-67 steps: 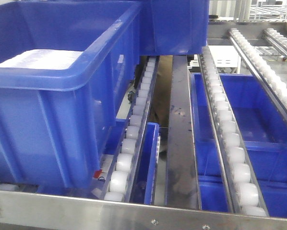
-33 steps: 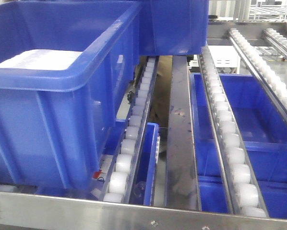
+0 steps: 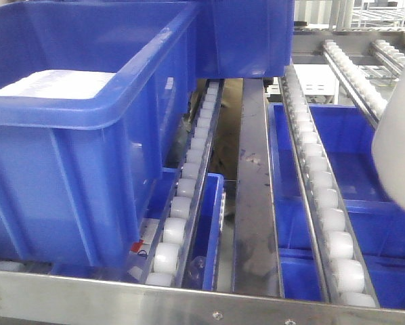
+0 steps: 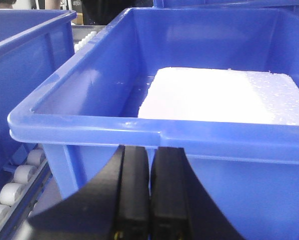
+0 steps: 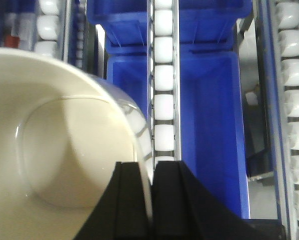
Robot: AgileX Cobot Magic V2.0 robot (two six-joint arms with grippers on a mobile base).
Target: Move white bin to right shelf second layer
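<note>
Carrying stage, by the look of it: right gripper [image 5: 142,210] is pinched on the rim of the white bin [image 5: 54,145], held above the roller rails [image 5: 163,80] w/ blue crates below, not yet set down on the right shelf second layer [image 3: 324,203]. Bin looks empty. Left gripper [image 4: 149,200] is closed on nothing, in front of a blue crate [image 4: 154,132] holding a white slab [image 4: 219,95].

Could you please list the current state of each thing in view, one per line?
White bin: empty, rim pinched by the right end effector, carried above the roller rails, not yet set down.
Left end effector: shut, empty, in front of the large blue crate.
Large blue crate: resting on the rack, holding a white block.
Lower blue crates: under the rails, look empty.
</note>
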